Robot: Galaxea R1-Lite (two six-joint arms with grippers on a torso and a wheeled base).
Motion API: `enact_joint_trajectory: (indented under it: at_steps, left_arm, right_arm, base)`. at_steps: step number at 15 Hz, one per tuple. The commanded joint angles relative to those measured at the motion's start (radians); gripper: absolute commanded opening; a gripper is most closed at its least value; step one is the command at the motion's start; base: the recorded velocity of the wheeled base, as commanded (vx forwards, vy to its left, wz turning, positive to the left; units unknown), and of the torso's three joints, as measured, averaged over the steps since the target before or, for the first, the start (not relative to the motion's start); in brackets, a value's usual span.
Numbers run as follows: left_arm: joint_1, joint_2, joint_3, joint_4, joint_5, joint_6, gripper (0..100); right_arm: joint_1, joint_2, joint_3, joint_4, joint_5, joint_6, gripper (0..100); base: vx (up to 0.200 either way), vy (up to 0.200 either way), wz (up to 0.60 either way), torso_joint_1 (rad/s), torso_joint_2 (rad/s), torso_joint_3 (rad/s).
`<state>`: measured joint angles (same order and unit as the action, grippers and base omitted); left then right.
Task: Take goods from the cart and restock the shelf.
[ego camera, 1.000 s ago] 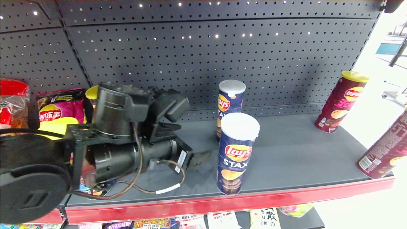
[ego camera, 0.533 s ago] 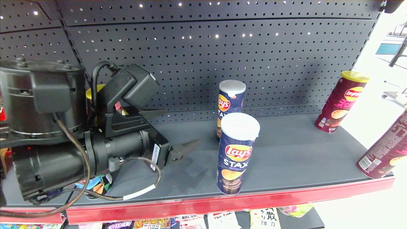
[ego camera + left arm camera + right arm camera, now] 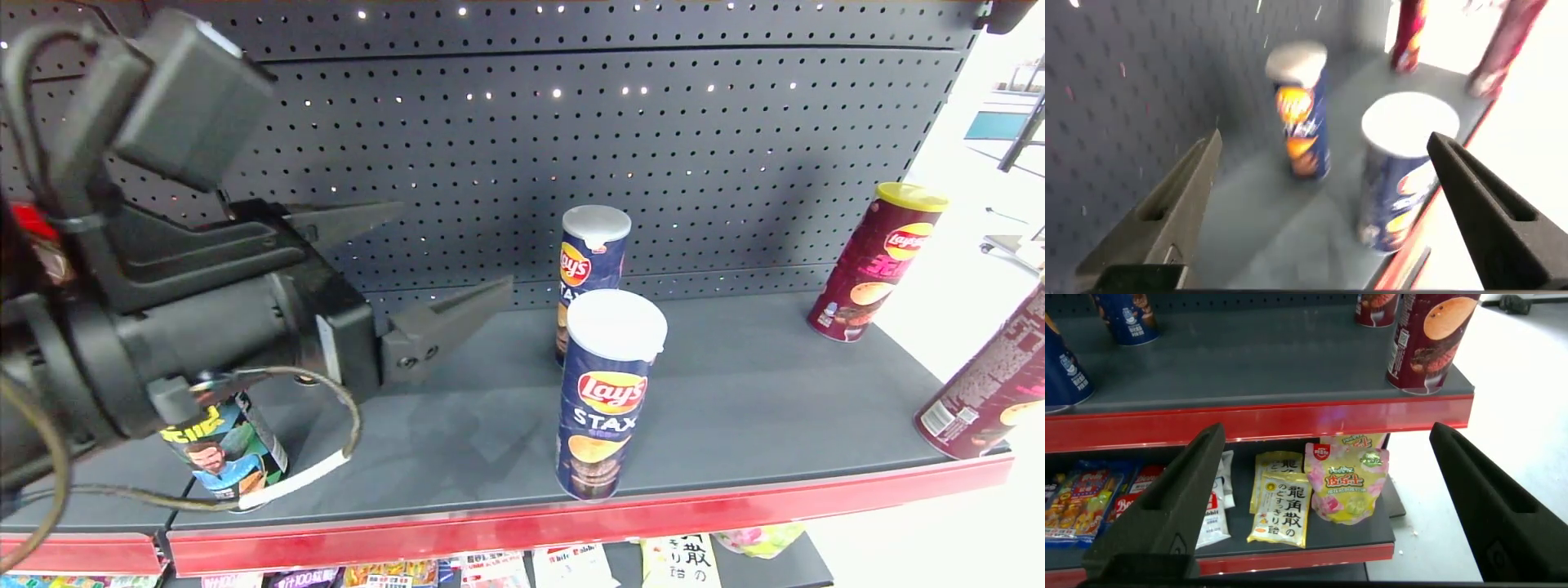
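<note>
Evidently the left gripper (image 3: pixel 453 249) is pulling up and back from the shelf (image 3: pixel 735 408). A second ago it was lying low over the deck at the shelf's left end; now it is hanging higher and nearer the head camera, with its jaws spreading wide and carrying nothing. Below it a small printed can (image 3: pixel 233 457) is standing upright on the deck near the red front lip, so I am judging this item as delivered and the arm as freeing itself for another trip to the cart.

Further right, the front blue chip canister (image 3: pixel 608 392), the rear blue chip canister (image 3: pixel 589 253) and the maroon canister (image 3: pixel 878 261) are sitting exactly as before.

The arm is covering the can's top. The front canister is hiding the rear one's base, and the second maroon canister (image 3: pixel 984 384) is running off the picture's edge. The right gripper (image 3: pixel 1327 433) is hanging wide and empty before the lower tier's snack packets (image 3: pixel 1351 486).
</note>
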<state>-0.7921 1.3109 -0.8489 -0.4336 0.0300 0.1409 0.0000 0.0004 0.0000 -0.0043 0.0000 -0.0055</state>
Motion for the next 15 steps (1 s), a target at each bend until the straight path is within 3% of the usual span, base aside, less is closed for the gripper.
enact_joint_trajectory:
  at_steps: [1,4,5,7,8,10,11,12,15]
  left_arm:
    - [-0.01,-0.154,0.001,0.003,0.005,0.016,100]
    - [0.07,-0.277,-0.005,0.056,0.067,0.019,100]
    - [0.2,-0.343,-0.001,0.11,0.07,0.019,100]
    - [0.387,-0.44,0.014,0.216,0.054,0.016,100]
    - [0.436,-0.487,0.03,0.274,0.045,0.016,100]
    - [0.565,-0.673,0.1,0.47,0.024,0.011,100]
    - [0.568,-0.68,0.103,0.477,0.024,0.011,100]
    - [0.66,-0.825,0.154,0.63,0.024,-0.012,100]
    - [0.743,-0.998,0.159,0.892,0.024,-0.069,100]
  right_arm:
    - [0.0,0.0,0.0,0.0,0.0,-0.001,100]
    - [0.0,0.0,0.0,0.0,0.0,-0.001,100]
    - [0.0,0.0,0.0,0.0,0.0,-0.001,100]
    - [0.0,0.0,0.0,0.0,0.0,-0.001,100]
    - [-0.002,0.0,0.0,0.0,0.0,-0.001,100]
    - [0.0,0.0,0.0,0.0,0.0,-0.001,100]
    - [0.0,0.0,0.0,0.0,0.0,-0.001,100]
    - [0.0,0.0,0.0,0.0,0.0,-0.001,100]
    - [0.0,0.0,0.0,0.0,0.0,-0.001,100]
  base:
    - [0.0,0.0,0.0,0.0,0.0,0.0]
    - [0.0,0.0,0.0,0.0,0.0,0.0]
    - [0.0,0.0,0.0,0.0,0.0,0.0]
    - [0.0,0.0,0.0,0.0,0.0,0.0]
    - [0.0,0.0,0.0,0.0,0.0,0.0]
    - [0.0,0.0,0.0,0.0,0.0,0.0]
    - [0.0,0.0,0.0,0.0,0.0,0.0]
    - [0.0,0.0,0.0,0.0,0.0,0.0]
    - [0.0,0.0,0.0,0.0,0.0,0.0]
